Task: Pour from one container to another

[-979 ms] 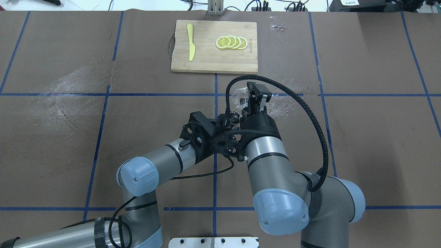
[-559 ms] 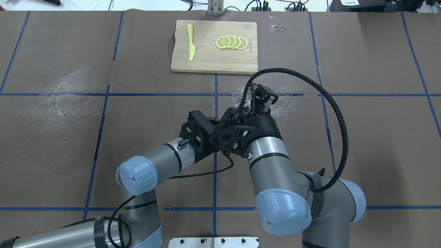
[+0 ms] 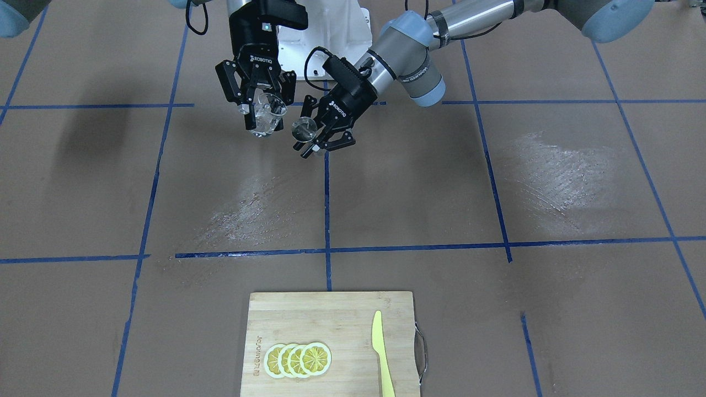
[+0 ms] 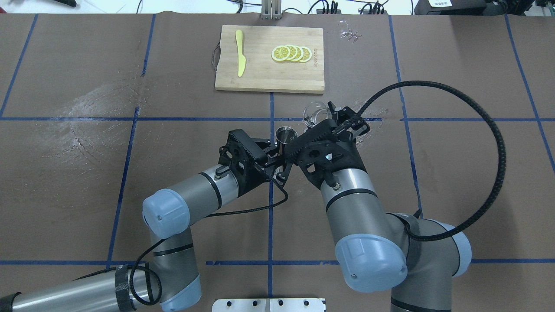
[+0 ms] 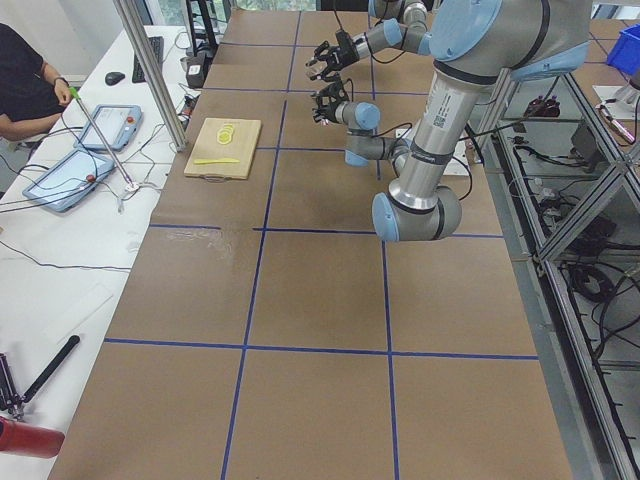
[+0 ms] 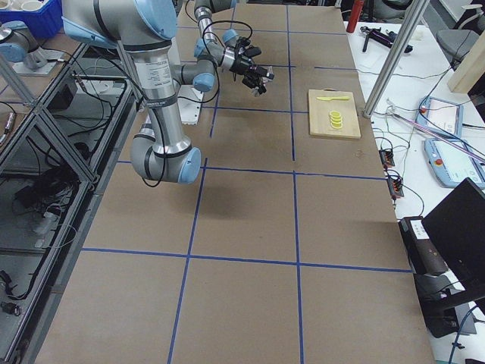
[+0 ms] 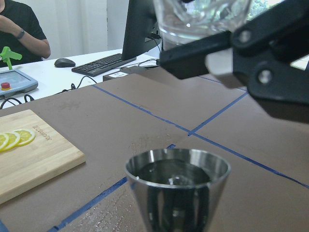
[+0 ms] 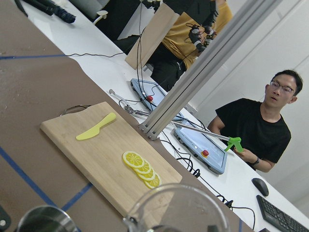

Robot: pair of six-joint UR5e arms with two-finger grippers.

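Note:
A clear glass point(image 4: 315, 112) is held above the table by my right gripper point(image 4: 326, 120), which is shut on it. The glass point(image 3: 267, 116) stands close to upright. Just to its left, my left gripper point(image 4: 281, 146) is shut on a small steel jigger point(image 4: 285, 133), mouth up. In the front view the jigger point(image 3: 304, 128) hangs a little lower than the glass, a small gap between them. The left wrist view shows the jigger point(image 7: 177, 186) low in front, its inside shiny, and the glass point(image 7: 203, 17) above it. The right wrist view shows the glass rim point(image 8: 176, 208) and the jigger point(image 8: 46, 221).
A wooden cutting board point(image 4: 269, 73) lies at the far middle of the table, with lemon slices point(image 4: 291, 53) and a yellow knife point(image 4: 239, 52) on it. Wet smears point(image 3: 253, 212) mark the brown cover. People sit at a side desk point(image 8: 270, 145).
The right gripper has turned the glass from tilted over the jigger back to near upright and shifted it away to the right. The jigger now shows in the open. The right arm's cable swung outward.

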